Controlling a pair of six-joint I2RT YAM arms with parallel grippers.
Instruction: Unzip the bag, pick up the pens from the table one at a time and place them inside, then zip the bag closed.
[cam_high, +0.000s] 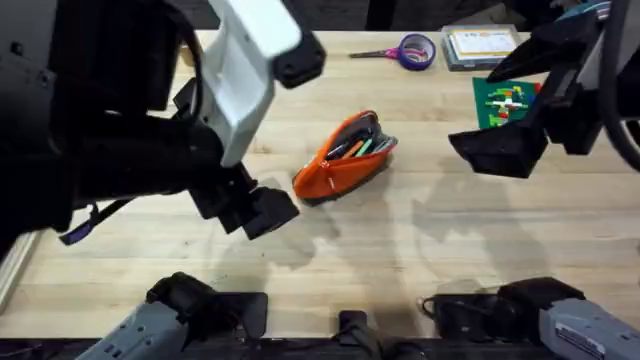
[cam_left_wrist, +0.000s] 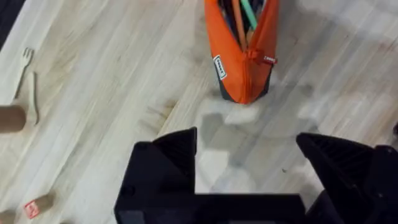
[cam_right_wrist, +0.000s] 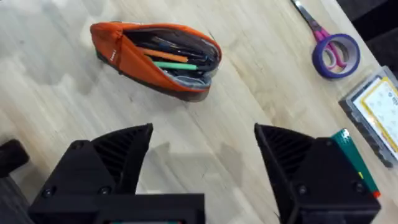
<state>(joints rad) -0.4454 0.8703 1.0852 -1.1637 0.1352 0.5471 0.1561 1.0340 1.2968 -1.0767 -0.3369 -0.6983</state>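
Observation:
The orange bag (cam_high: 342, 162) lies unzipped mid-table (cam_high: 400, 250), its mouth gaping. Several pens (cam_high: 358, 147), one green, some orange and dark, lie inside it. My left gripper (cam_high: 262, 208) hovers open just left of the bag's closed end, holding nothing. In the left wrist view the bag (cam_left_wrist: 239, 59) lies beyond the spread fingers (cam_left_wrist: 168, 162), the pens (cam_left_wrist: 245, 12) showing in its mouth. My right gripper (cam_high: 497, 150) hangs open to the right of the bag, apart from it. The right wrist view looks down on the bag (cam_right_wrist: 124, 50) and its pens (cam_right_wrist: 174, 57) past wide-open fingers (cam_right_wrist: 283, 152).
Pink-handled scissors (cam_high: 405, 51) and a clear box (cam_high: 482, 45) lie at the back right, with a green card (cam_high: 505, 103) under the right arm. In the left wrist view a small wooden fork (cam_left_wrist: 26, 62) and a little red block (cam_left_wrist: 34, 208) lie off to the side.

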